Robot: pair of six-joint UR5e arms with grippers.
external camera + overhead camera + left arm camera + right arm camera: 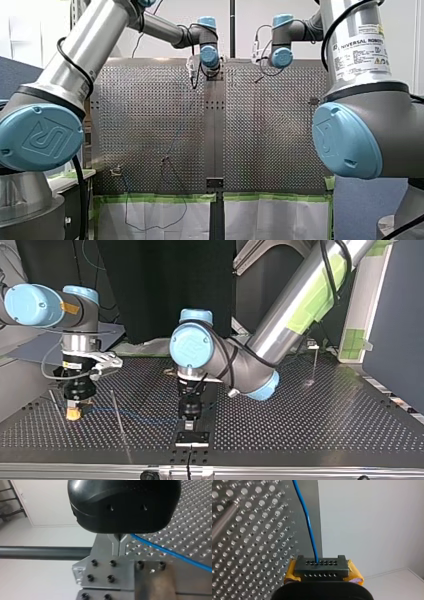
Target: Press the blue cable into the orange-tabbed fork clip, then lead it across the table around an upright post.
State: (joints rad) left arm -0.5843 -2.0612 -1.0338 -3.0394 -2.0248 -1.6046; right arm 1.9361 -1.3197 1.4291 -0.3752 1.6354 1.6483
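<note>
The blue cable [135, 412] lies stretched low over the perforated table [325, 425], between the 2 grippers and near the table edge that is closest in the top view. I think it is kept taut like this so that it can go down straight into a clip. The orange-tabbed fork clip itself I cannot find in any view.

My right gripper [73, 412] has 1 end of the cable. In its wrist view the cable enters a dark block [321, 567] with 2 rows of holes, and the yellow pads [354, 573] sit against both sides of it. So this claw is held wide apart and holds the cable by the block.

My left gripper [119, 541] stands above a metal bracket [110, 570] with screws at the table's edge. Its metal fingers [115, 545] meet at the tips with almost no gap. The cable comes out just beside them, so it seems pinched there.

A thin upright post [120, 422] stands between both grippers, just beside the cable. Whether it touches the cable, I cannot tell.
</note>
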